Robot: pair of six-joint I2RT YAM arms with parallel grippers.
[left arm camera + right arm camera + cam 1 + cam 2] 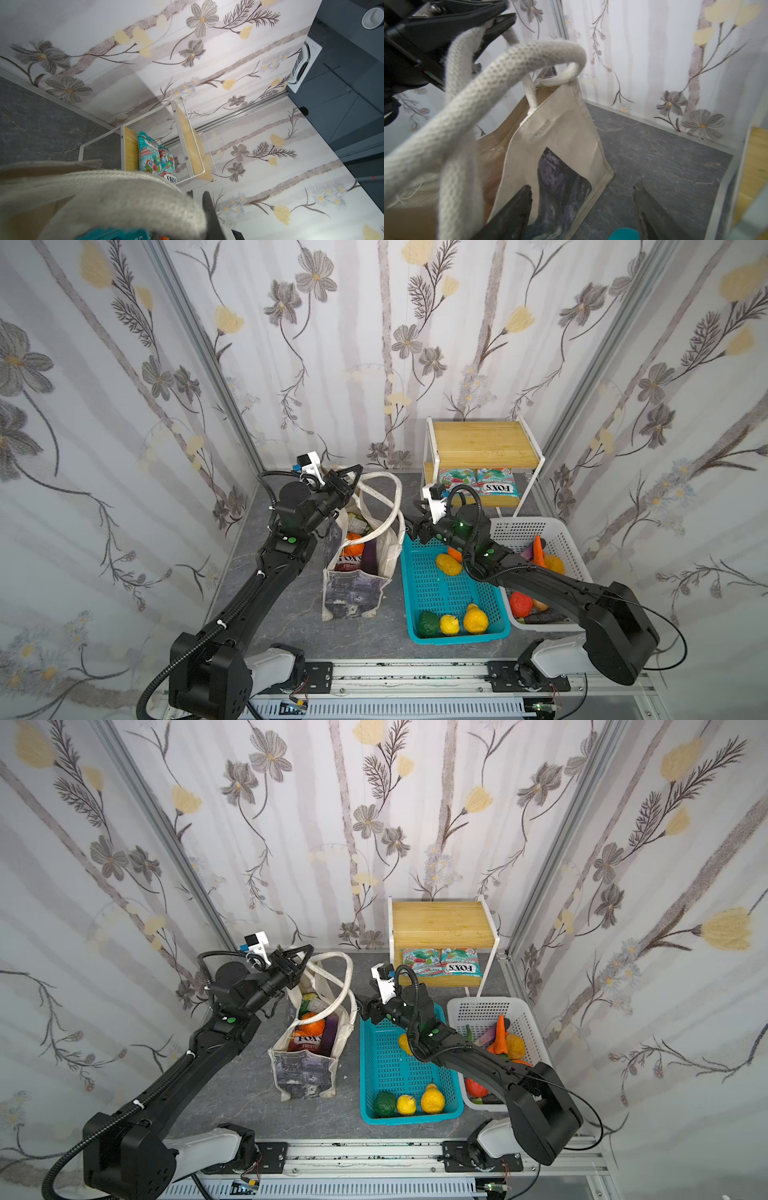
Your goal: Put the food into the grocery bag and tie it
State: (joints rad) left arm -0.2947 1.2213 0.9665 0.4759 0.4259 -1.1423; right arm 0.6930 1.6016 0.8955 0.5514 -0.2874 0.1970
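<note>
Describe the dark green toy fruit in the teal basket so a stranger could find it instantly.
Find the teal perforated plastic basket between the cream canvas tote and the white perforated basket. Along its edge nearest the robot's base lie three toy fruits. The dark green toy fruit sits at the tote end; its neighbours are yellow.

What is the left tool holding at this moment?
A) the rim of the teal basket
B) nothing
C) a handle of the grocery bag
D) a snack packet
C: in the right wrist view the left tool is shut on a cream handle of the grocery bag.
</note>
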